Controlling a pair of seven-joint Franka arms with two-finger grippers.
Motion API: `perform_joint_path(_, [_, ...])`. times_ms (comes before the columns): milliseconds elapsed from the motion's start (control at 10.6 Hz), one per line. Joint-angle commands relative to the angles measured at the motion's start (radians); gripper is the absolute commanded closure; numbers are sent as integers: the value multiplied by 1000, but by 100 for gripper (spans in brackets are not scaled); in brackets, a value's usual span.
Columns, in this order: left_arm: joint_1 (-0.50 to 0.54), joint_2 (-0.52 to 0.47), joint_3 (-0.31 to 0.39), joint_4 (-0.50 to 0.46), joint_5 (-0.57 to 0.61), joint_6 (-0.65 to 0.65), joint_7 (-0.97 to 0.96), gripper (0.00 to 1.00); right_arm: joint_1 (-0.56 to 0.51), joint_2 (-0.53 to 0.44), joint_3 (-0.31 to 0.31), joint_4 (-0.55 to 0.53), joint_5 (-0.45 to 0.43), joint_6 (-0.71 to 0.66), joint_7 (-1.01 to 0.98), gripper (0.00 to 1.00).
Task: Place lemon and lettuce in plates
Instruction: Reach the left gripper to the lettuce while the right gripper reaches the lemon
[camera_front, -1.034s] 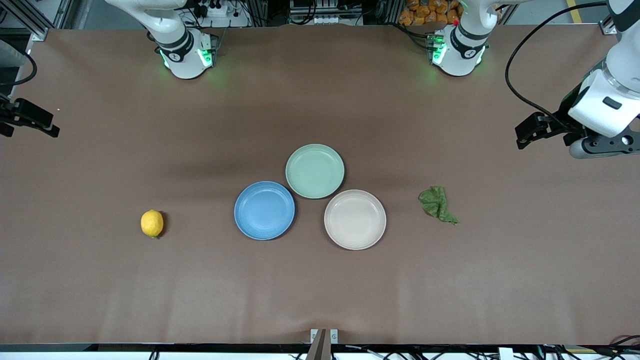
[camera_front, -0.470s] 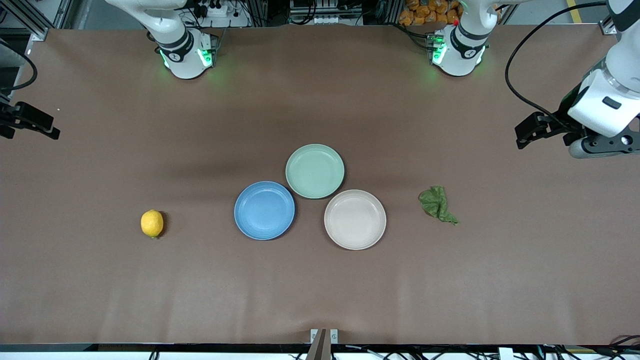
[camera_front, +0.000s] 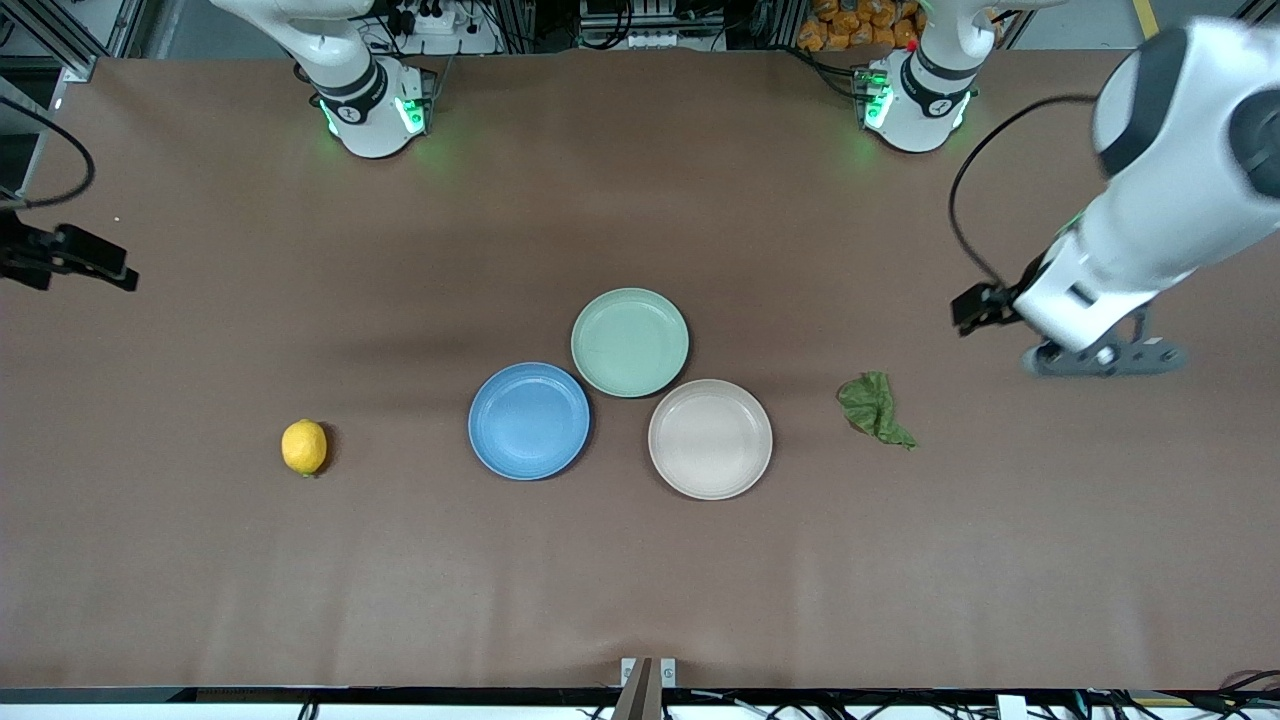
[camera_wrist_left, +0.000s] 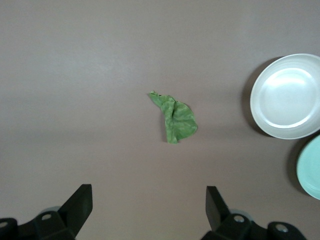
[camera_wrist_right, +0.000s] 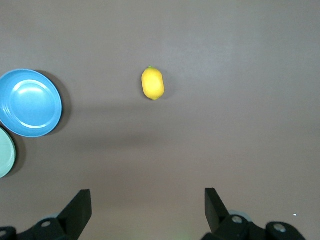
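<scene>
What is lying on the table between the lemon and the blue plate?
Nothing: in the front view, only bare brown table separates the lemon from the blue plate.

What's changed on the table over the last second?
The left gripper has swung in over the table toward the lettuce, open and not yet over it. The right gripper has edged slightly inward at its end of the table, also open. The lemon and all three plates have not moved.
</scene>
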Motion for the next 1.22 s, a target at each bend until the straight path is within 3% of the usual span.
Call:
perform_joint_path(0, [3,-26,-3,-183,1,171,-13,0,-1,80,9,-5,4,-8,9,0])
perform_joint_path(188, [3,-5,-3,-303,1,329,-16,0,5,116,9,-62,4,117,11,0])
perform_joint_path(564, [23,156,0,-325,12,443,-39,0,-6,123,9,-331,4,466,1,0])
perform_joint_path(1128, [19,328,2,-333,13,656,-124,0,0,328,10,-340,4,710,-5,0])
